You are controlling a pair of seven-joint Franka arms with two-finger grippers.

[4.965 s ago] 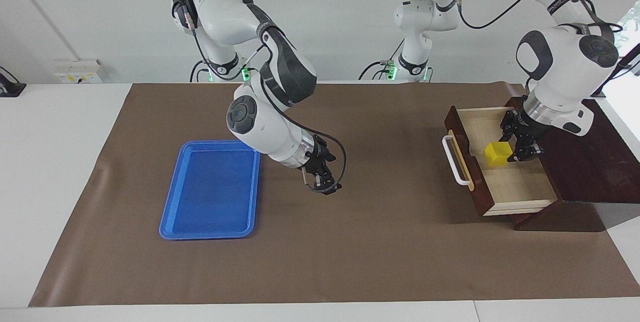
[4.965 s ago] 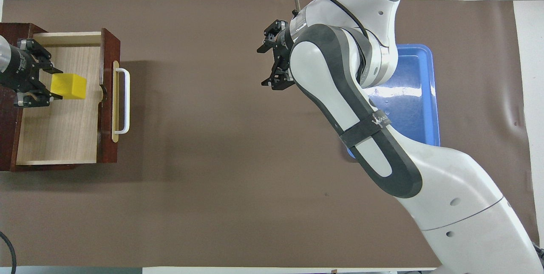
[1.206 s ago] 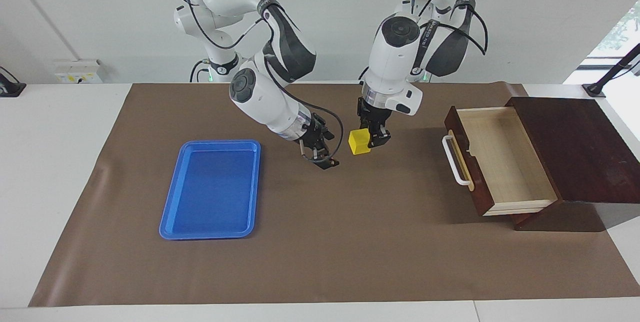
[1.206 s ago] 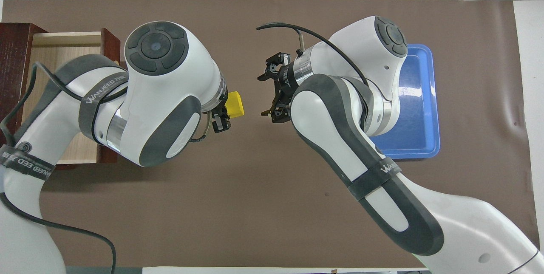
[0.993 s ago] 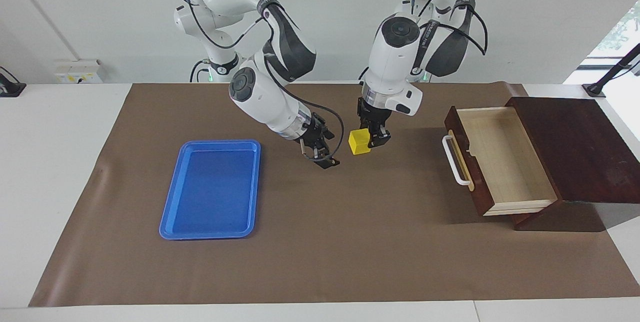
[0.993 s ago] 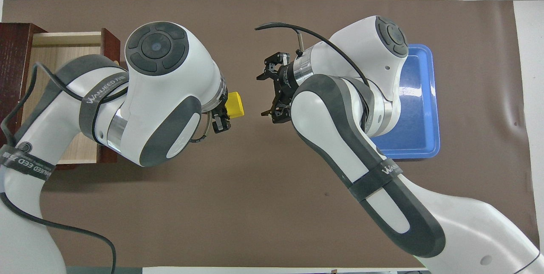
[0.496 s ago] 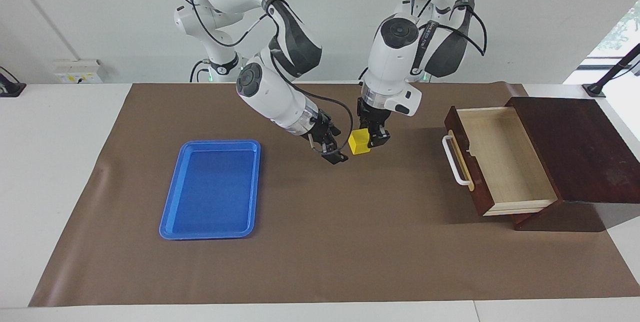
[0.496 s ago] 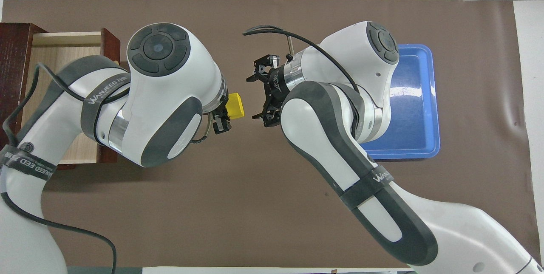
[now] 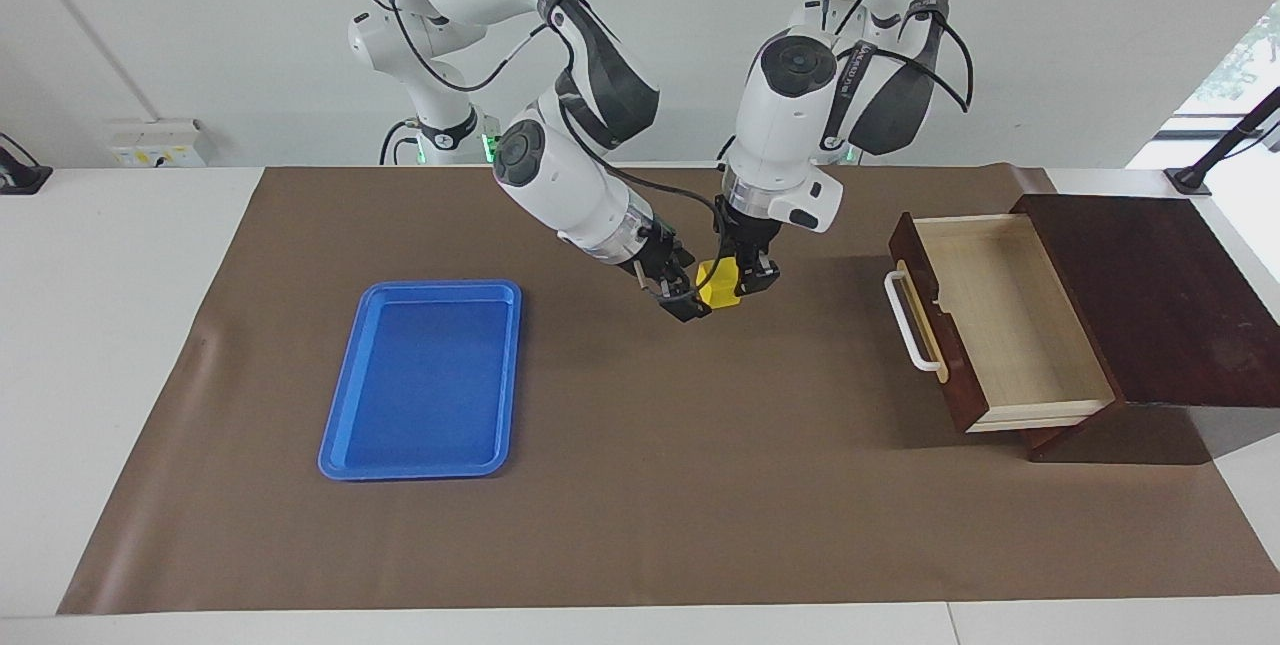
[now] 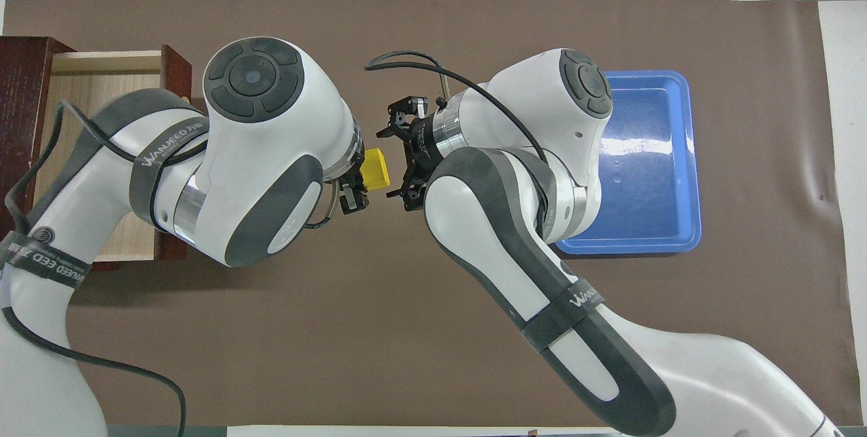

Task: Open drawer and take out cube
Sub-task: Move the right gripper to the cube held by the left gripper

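A blue tray (image 9: 420, 380) lies flat on a brown mat (image 9: 650, 485) toward the right arm's end of the tabletop (image 9: 110, 325). The mat covers most of the white tabletop and is a little wrinkled at its edge past the tray. A white socket box (image 9: 155, 143) sits on the wall.

One yellow cube (image 9: 718, 286) counted. One drawer (image 9: 1000, 320), one dark wooden box (image 9: 1160, 300), one blue tray (image 9: 425, 380), one brown mat (image 9: 650, 485) seen. Two arms, two grippers: left gripper (image 9: 745, 277), right gripper (image 9: 683, 297).
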